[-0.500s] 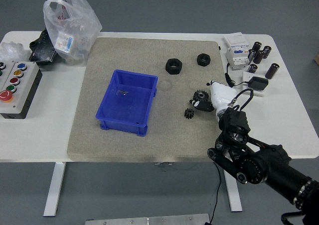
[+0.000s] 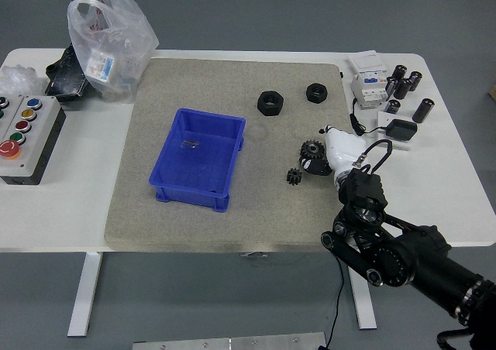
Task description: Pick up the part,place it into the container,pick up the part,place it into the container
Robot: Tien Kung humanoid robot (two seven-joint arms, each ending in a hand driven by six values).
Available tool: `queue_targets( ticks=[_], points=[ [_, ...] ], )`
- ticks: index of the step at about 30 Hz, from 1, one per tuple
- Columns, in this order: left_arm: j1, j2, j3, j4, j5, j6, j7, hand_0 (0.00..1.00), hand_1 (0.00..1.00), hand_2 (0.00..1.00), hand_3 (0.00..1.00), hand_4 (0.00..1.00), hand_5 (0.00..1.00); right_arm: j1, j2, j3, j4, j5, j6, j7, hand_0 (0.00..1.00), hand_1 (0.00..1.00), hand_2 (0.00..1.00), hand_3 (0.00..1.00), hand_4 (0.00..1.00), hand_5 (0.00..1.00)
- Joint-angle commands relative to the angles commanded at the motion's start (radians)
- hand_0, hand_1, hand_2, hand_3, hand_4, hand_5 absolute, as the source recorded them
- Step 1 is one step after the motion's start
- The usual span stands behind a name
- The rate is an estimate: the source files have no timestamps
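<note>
A large black gear [image 2: 311, 148] lies on the grey mat [image 2: 155, 211], with a small black gear [image 2: 294, 176] just below and left of it. Two black nuts [image 2: 270, 102] [image 2: 317, 92] sit farther back on the mat. The blue container [image 2: 200, 158] stands at the mat's centre-left, holding only a small metal piece. My right hand [image 2: 324, 161], white with a black arm behind it, rests against the large gear's right side. Its grip on the gear is hidden from this angle. The left arm is out of the picture.
A grey button box [image 2: 23, 137] and a plastic bag [image 2: 108, 36] sit on the left of the table. Black cylinders [image 2: 403, 83], a white electrical module [image 2: 368, 83] and a black adapter [image 2: 401, 128] lie at the right rear, close behind my hand.
My right hand has stayed in place, closing slightly against the large gear. The dark fingertips seen below the gear before are now less visible.
</note>
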Motion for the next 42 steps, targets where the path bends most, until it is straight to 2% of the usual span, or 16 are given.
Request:
queue_targets(
  ticks=[1,6,7,18,19,24,25,30,31,36,37,42],
  points=[
    [0.0,0.0,0.0,0.0,0.0,0.0,0.0,0.611,0.603,0.586,0.621,0.623,0.333,0.0,0.0,-0.001,-0.001,0.001,0.0,0.001,0.357,0.591,0.685,0.777,0.871,0.44],
    [0.0,0.0,0.001,0.0,0.0,0.0,0.0,0.611,0.603,0.586,0.621,0.623,0.333,0.003,0.002,-0.008,-0.005,0.004,-0.003,0.007,0.357,0.591,0.685,0.777,0.871,0.44],
    [0.0,0.0,0.002,0.0,-0.001,0.0,0.0,0.612,0.603,0.586,0.621,0.622,0.333,0.003,0.003,-0.009,-0.006,0.005,-0.003,0.007,0.345,0.578,0.682,0.775,0.894,0.476],
    [-0.001,0.007,0.014,0.0,-0.009,-0.003,-0.005,0.611,0.603,0.586,0.621,0.623,0.333,0.006,0.001,-0.018,-0.01,-0.001,-0.006,0.002,0.339,0.569,0.679,0.769,0.906,0.493],
    [-0.002,0.008,0.016,0.0,-0.01,-0.004,-0.006,0.611,0.603,0.586,0.621,0.623,0.333,0.006,0.0,-0.018,-0.011,-0.001,-0.006,0.001,0.33,0.553,0.647,0.717,0.746,0.341],
    [0.001,0.008,0.013,0.0,-0.006,-0.004,-0.004,0.611,0.603,0.586,0.621,0.623,0.333,0.004,-0.004,-0.016,-0.017,-0.001,-0.006,-0.004,0.33,0.553,0.647,0.717,0.746,0.341],
    [0.002,0.007,0.011,0.0,-0.005,-0.003,-0.002,0.611,0.603,0.586,0.621,0.623,0.334,0.003,-0.004,-0.016,-0.019,0.0,-0.005,-0.004,0.321,0.469,0.502,0.584,0.177,0.27],
    [0.005,0.004,0.012,0.0,-0.006,-0.004,0.0,0.611,0.603,0.586,0.621,0.623,0.334,-0.002,-0.006,-0.02,-0.027,0.002,-0.003,-0.004,0.321,0.469,0.502,0.584,0.177,0.27],
    [0.004,0.005,0.014,0.0,-0.009,-0.004,-0.001,0.611,0.603,0.585,0.621,0.623,0.333,-0.003,-0.007,-0.021,-0.029,0.002,-0.003,-0.003,0.298,0.431,0.413,0.485,0.002,0.172],
    [0.003,0.009,0.017,0.0,-0.013,-0.003,-0.003,0.611,0.603,0.585,0.621,0.623,0.333,-0.003,-0.01,-0.028,-0.036,0.005,-0.009,0.004,0.298,0.431,0.413,0.485,0.002,0.172],
    [0.003,0.01,0.017,0.0,-0.013,-0.003,-0.003,0.612,0.603,0.586,0.621,0.623,0.333,-0.002,-0.011,-0.029,-0.035,0.004,-0.011,0.006,0.291,0.422,0.381,0.422,0.034,0.07],
    [0.0,0.008,0.015,0.0,-0.01,-0.003,-0.002,0.612,0.603,0.586,0.621,0.623,0.333,0.008,-0.02,-0.037,0.003,-0.015,-0.033,0.015,0.291,0.422,0.381,0.422,0.034,0.07]
  ],
)
